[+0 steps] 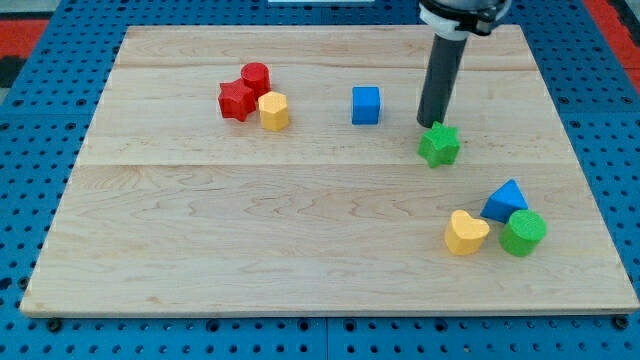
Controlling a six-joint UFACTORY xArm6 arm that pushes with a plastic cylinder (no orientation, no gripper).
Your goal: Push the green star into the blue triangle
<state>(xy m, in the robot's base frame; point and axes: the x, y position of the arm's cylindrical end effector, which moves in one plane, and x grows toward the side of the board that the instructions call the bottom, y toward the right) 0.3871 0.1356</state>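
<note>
The green star [439, 146] lies at the right of the wooden board [300, 240], above the middle. My tip [428, 124] stands right behind it, touching or almost touching its upper left edge. The blue triangle [505, 201] lies lower right of the star, near the board's right edge, with a clear gap between them.
A green cylinder [523, 233] and a yellow heart [465, 233] sit right below the blue triangle. A blue cube [366, 105] lies left of my tip. A red star [236, 101], a red cylinder [256, 77] and a yellow hexagon [274, 111] cluster at the upper left.
</note>
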